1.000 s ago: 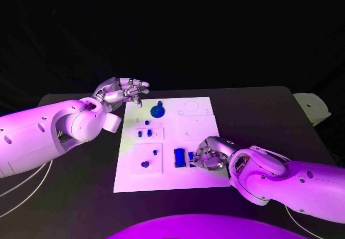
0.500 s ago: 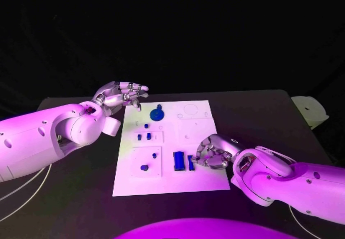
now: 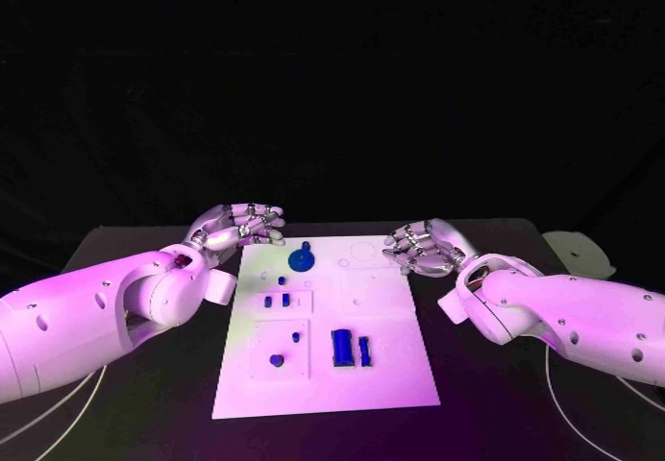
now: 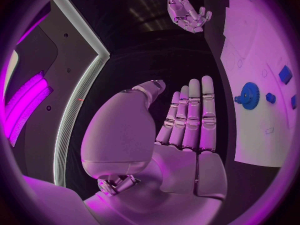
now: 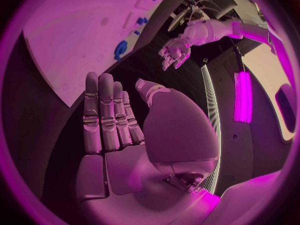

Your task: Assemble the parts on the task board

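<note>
Both silver many-fingered hands hover empty with fingers straight and side by side, the left hand [image 3: 238,223] just off the far left corner of the white rectangular task board [image 3: 395,384], the right hand [image 3: 423,246] by its far right corner. The small blue parts lie on the board: a round blue gear piece [image 3: 301,259] near the far edge, two upright blue blocks [image 3: 350,348] toward the near end.

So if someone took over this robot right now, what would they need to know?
Left hand: open, empty, at the far left corner of the task board.
Right hand: open, empty, at the board's far right edge.
Blue parts: gear at the far end, small pieces mid-board, two bars nearer the robot.
Neither hand holds a part; how much is assembled is unclear.
</note>
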Robot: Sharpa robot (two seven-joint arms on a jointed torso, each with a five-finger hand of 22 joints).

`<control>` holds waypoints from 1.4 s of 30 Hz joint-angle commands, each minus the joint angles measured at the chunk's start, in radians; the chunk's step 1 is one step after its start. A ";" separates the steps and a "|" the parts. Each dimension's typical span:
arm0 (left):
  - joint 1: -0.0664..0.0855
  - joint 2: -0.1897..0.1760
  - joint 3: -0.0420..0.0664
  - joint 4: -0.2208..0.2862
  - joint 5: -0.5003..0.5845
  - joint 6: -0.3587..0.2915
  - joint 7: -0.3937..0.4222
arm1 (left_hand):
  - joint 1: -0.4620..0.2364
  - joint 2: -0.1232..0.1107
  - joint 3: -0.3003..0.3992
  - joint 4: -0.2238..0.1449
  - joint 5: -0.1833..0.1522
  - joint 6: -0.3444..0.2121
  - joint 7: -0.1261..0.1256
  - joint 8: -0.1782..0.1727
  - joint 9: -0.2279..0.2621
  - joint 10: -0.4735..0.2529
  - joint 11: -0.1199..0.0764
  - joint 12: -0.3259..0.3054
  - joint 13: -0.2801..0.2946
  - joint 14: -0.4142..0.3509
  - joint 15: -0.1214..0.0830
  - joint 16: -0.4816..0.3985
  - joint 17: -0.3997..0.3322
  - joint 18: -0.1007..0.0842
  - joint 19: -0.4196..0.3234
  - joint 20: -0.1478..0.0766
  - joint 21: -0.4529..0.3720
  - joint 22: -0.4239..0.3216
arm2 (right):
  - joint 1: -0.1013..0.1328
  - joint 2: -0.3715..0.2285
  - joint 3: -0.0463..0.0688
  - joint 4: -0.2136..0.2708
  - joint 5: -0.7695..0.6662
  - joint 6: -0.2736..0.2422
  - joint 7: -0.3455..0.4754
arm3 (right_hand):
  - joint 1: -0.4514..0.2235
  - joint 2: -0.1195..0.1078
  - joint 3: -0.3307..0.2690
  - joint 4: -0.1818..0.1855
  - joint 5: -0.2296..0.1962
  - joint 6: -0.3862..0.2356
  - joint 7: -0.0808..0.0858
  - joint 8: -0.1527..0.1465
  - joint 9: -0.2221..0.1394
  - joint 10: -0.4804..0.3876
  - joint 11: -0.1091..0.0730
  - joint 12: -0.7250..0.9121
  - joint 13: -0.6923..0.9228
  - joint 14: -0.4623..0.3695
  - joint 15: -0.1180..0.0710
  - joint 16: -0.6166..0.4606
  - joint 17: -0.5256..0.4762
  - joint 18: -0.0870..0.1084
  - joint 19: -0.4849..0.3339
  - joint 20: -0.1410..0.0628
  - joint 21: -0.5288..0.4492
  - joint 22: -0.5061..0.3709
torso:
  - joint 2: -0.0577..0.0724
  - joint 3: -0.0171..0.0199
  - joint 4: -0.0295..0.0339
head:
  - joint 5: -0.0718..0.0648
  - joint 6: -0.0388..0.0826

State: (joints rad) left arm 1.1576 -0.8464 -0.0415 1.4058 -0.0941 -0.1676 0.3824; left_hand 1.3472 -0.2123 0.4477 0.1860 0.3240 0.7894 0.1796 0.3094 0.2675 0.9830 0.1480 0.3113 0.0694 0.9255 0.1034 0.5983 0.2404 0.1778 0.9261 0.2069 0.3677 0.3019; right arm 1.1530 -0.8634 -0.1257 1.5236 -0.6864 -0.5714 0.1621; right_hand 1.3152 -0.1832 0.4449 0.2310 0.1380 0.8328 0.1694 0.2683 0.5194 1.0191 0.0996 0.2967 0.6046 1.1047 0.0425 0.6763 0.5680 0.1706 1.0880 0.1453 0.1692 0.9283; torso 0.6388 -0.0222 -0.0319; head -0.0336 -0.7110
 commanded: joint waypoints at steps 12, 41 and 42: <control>-0.061 0.088 0.007 -0.143 0.134 -0.098 0.164 | 0.048 0.026 -0.062 0.026 -0.014 -0.013 -0.016 -0.039 -0.041 -0.054 0.014 -0.222 -0.007 -0.140 0.078 -0.345 -0.072 -0.010 -0.094 0.084 -0.305 -0.232 | 0.013 0.154 0.020 -0.320 0.483 0.222 0.284 | -0.023 0.034 0.012 -0.065 -0.034 0.043 0.026 -0.100 -0.105 0.065 0.051 -0.229 -0.460 -0.075 0.073 -0.443 -0.254 0.013 -0.119 0.083 -0.107 -0.487 | -0.043 -0.0033 0.0146 | 0.016 0.080; -0.107 0.066 0.041 0.161 0.094 -0.597 0.137 | -1.347 0.212 -0.448 -0.186 -0.324 -0.789 -0.180 -0.309 -0.268 -0.983 -0.148 -0.311 -0.069 -0.926 -0.103 -0.598 -0.240 -0.178 -0.926 -0.207 -0.368 -0.302 | -0.103 0.083 0.126 0.046 0.686 -0.199 0.358 | -1.315 0.183 -0.445 -0.231 -0.138 -0.833 -0.169 -0.268 -0.519 -1.019 -0.100 -0.297 -0.605 -1.105 -0.042 -0.676 -0.568 -0.171 -1.088 -0.145 -0.169 -0.928 | -0.095 0.0222 0.0319 | 0.034 0.111; -0.107 0.066 0.041 0.163 0.094 -0.601 0.138 | -1.347 0.212 -0.448 -0.186 -0.324 -0.789 -0.180 -0.309 -0.268 -0.983 -0.148 -0.311 -0.069 -0.926 -0.103 -0.598 -0.240 -0.178 -0.926 -0.207 -0.368 -0.302 | -0.103 0.083 0.126 0.046 0.686 -0.199 0.358 | -1.315 0.183 -0.445 -0.231 -0.138 -0.833 -0.169 -0.268 -0.519 -1.019 -0.100 -0.297 -0.605 -1.105 -0.042 -0.676 -0.568 -0.171 -1.088 -0.145 -0.169 -0.928 | -0.095 0.0222 0.0319 | 0.034 0.111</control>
State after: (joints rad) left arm 1.0507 -0.7803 -0.0015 1.5627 -0.0023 -0.6811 0.4955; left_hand 0.0107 -0.0001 0.0054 -0.0014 0.0034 0.0052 -0.0002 0.0044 0.0017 0.0042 0.0009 0.0066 0.0013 0.0046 -0.0004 0.0064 0.0019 0.0113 0.0059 0.0008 0.0058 0.0012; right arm 1.0506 -0.7800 -0.0006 1.5678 -0.0244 -0.7395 0.4870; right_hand 0.0057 -0.0002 0.0053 -0.0015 0.0052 0.0034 0.0000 0.0034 0.0019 0.0052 0.0000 0.0066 0.0012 0.0050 -0.0002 0.0068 0.0017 0.0139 0.0047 0.0003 0.0049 0.0019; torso 0.5445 -0.0002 -0.0001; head 0.0000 -0.6000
